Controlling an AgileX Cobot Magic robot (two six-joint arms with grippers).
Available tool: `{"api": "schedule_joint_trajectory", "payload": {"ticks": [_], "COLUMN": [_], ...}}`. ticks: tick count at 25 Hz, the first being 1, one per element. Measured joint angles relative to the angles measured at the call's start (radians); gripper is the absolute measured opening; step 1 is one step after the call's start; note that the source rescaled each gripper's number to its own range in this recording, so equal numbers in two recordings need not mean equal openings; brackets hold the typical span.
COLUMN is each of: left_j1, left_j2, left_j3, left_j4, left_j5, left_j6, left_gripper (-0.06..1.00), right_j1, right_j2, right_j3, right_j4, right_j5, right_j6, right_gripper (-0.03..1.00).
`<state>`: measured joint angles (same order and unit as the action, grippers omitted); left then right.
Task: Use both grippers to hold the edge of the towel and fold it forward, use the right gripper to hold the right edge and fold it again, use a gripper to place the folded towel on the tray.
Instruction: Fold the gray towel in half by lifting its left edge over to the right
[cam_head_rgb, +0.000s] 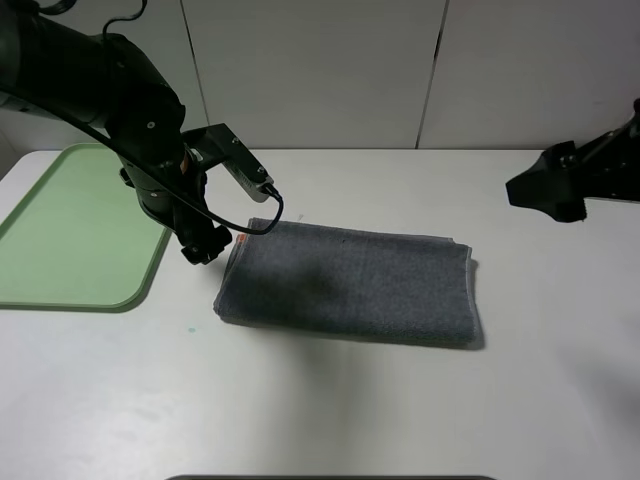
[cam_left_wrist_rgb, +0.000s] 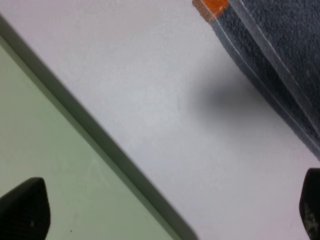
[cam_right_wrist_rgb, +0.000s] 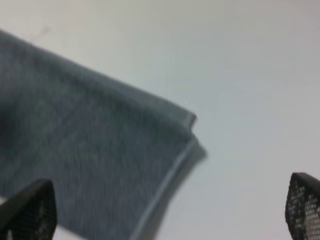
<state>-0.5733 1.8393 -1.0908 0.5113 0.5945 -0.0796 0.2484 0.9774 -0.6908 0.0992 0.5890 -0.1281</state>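
The table (cam_head_rgb: 330, 410) shows a gap between towel (cam_head_rgb: 350, 285) and tray (cam_head_rgb: 70, 230); left gripper (cam_left_wrist_rgb: 167, 207), right gripper (cam_right_wrist_rgb: 167, 207) spread empty.

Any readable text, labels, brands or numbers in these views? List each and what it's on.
No readable text in any view.
Orange tag on the towel corner: shows as a plain orange patch, too small and blurred to tell whether it carries print.
Tray and table: no markings visible.

Glossy black arm (cam_head_rgb: 100, 80), looped black cable (cam_head_rgb: 277, 212)
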Motion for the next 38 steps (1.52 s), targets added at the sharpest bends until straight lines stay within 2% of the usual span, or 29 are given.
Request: {"api": "schedule_joint_trajectory", "payload": {"ticks": [5, 12, 14, 24, 29, 38], "left_j1": [0.000, 0.000, 0.000, 0.000, 0.000, 0.000], "left_j2": [0.000, 0.000, 0.000, 0.000, 0.000, 0.000], "left_j3": [0.000, 0.000, 0.000, 0.000, 0.000, 0.000], "left_j4": [0.000, -0.001, -0.001, -0.001, -0.001, -0.001], "left_j5": [0.000, 0.000, 0.000, 0.000, 0.003, 0.023], "left_j6": [0.000, 0.000, 0.000, -0.001, -0.002, -0.002], "left_gripper": [1.00, 1.00, 1.00, 1.00, 1.00, 1.00], "right_j1": [0.000, 0.000, 0.000, 0.000, 0.000, 0.000], "right_j2": [-0.124, -0.349, -0.417, -0.806, -0.941, -0.984], "right_j3": [0.000, 0.000, 0.005, 0.169, 0.190, 0.196], "right_j4": [-0.049, -0.050, -0.045, -0.029, -0.029, -0.028], "right_j5": [0.185, 0.395, 0.427, 0.439, 0.438, 0.441], "right_j6": [0.026, 0.029, 0.029, 0.025, 0.022, 0.021], "right_gripper": [1.00, 1.00, 1.00, 1.00, 1.00, 1.00]}}
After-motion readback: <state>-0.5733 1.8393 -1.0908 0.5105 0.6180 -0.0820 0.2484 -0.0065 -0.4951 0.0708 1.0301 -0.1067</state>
